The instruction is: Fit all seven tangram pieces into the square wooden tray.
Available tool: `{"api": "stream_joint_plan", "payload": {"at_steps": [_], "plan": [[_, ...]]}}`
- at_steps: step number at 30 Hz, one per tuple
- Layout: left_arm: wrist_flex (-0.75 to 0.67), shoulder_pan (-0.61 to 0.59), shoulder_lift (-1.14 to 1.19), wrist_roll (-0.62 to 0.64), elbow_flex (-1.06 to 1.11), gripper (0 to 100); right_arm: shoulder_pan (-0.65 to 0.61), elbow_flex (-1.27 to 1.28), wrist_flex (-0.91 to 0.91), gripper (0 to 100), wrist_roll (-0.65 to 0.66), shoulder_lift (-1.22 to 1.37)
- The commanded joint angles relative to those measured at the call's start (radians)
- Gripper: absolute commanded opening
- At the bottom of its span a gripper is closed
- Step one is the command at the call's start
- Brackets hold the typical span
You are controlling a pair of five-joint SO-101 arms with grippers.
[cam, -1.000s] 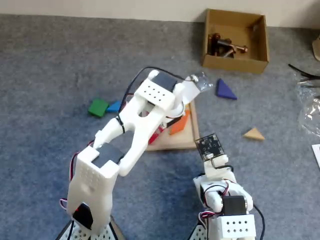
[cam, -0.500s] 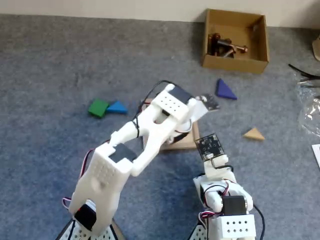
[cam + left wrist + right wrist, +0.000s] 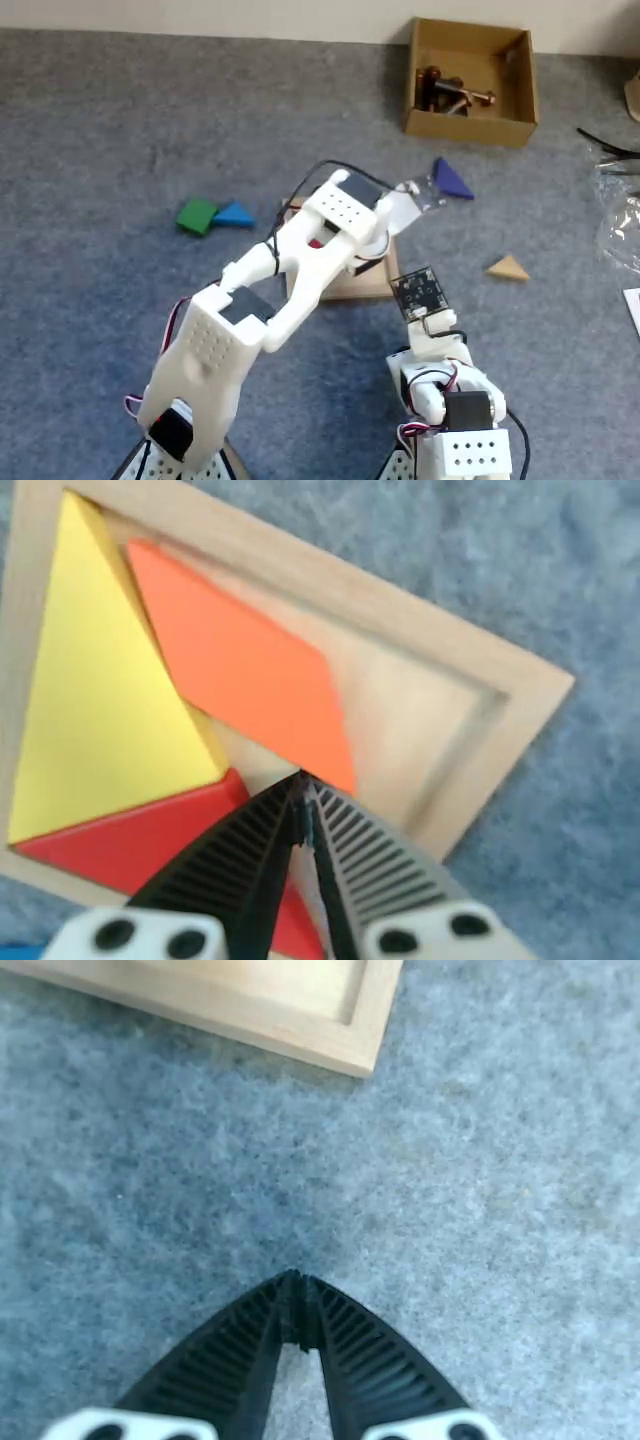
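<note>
In the high view, the left arm (image 3: 300, 260) stretches over the square wooden tray (image 3: 352, 288) and covers most of it, while the right arm (image 3: 445, 400) sits folded low, near the tray. Loose on the grey carpet (image 3: 100, 130) lie a green square piece (image 3: 196, 215) just beside a light blue triangular piece (image 3: 237, 214), a dark blue triangular piece (image 3: 452, 180) near an open cardboard box (image 3: 470, 128), and a tan triangular piece (image 3: 508, 268) well apart from the tray. In the left wrist view, the left gripper (image 3: 303, 785) has its black ribbed jaws pressed together on nothing. Its tips are over the tray (image 3: 520, 695) where a corner of the orange parallelogram piece (image 3: 240, 670) meets the red triangular piece (image 3: 120, 845); whether they touch the wood cannot be told. The large yellow triangular piece (image 3: 100, 710) lies inside the tray against its rim, edge to edge with both. In the right wrist view, the right gripper (image 3: 298, 1290) is likewise closed and empty above the carpet (image 3: 480, 1210), with one corner of the tray (image 3: 345, 1052) beyond its tips.
</note>
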Motion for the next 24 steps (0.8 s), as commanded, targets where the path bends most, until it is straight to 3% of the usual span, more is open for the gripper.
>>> {"api": "stream_joint_plan", "payload": {"at_steps": [1, 24], "plan": [[-0.044, -0.045, -0.013, 0.0, -0.051, 0, -0.012, 0.119, -0.03, 0.5, -0.003, -0.015], [-0.218, -0.125, -0.021, 0.0, -0.051, 0, -0.012, 0.119, -0.03, 0.5, -0.003, -0.015]]}}
